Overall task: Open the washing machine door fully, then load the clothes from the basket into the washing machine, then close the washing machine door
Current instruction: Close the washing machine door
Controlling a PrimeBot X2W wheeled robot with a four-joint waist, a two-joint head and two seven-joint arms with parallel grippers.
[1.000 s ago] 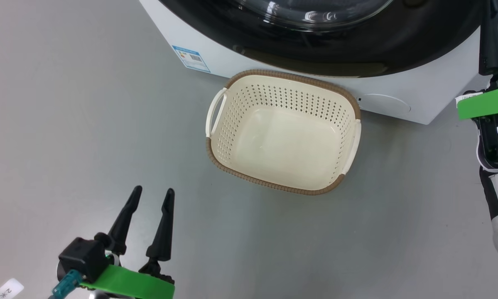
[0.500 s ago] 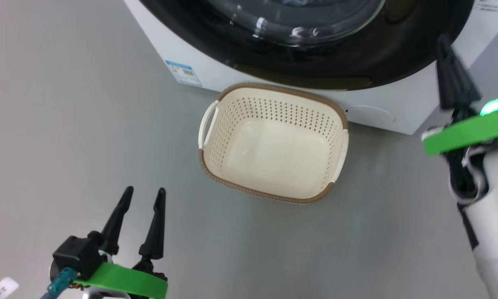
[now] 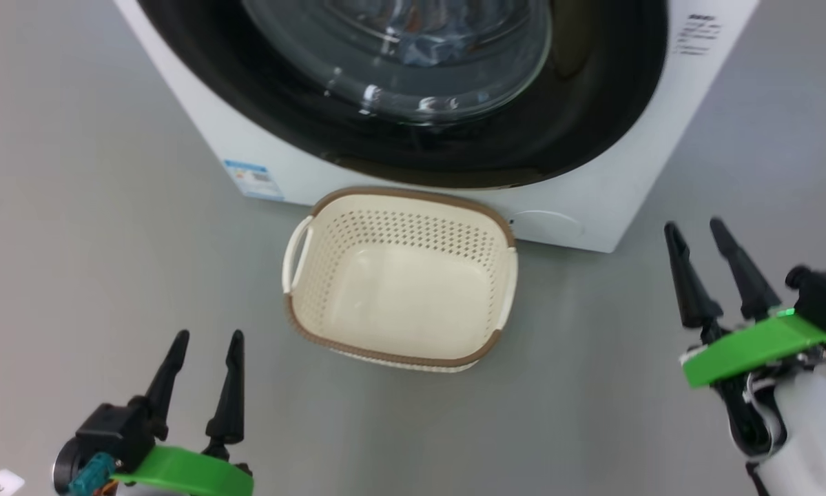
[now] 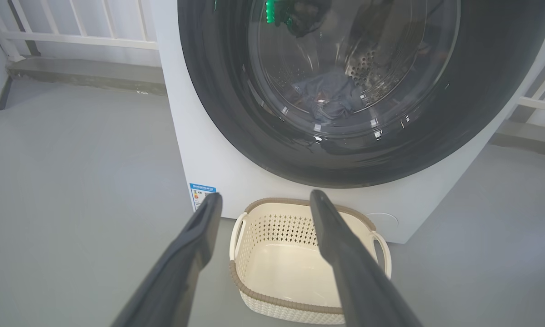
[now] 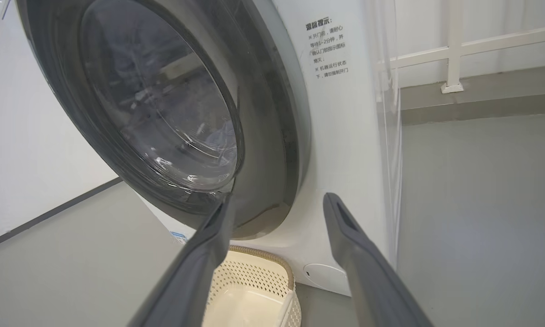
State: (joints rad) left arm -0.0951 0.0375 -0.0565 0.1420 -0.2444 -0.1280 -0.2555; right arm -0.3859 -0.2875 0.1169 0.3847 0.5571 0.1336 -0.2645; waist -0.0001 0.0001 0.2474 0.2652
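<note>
Okay, head view: washing machine [image 3: 695,103] at 12 o'clock, its washing machine door [image 3: 592,103] looks shut flush against the front. Through the glass the clothes [image 4: 329,95] lie in the drum, bluish-grey, print too dim to tell. At centre the basket [image 3: 399,234] sits on the grey floor [image 3: 75,207], just beside the machine's front below the door, its cream bottom showing. Blue label [image 3: 251,179] is at 10 o'clock of it. At 7 o'clock the left gripper [image 3: 209,337], fingers spread, gripping nothing, well apart from the basket. At 4 o'clock the right gripper [image 3: 692,231], fingers spread, gripping nothing, near the machine's corner, not touching.
</note>
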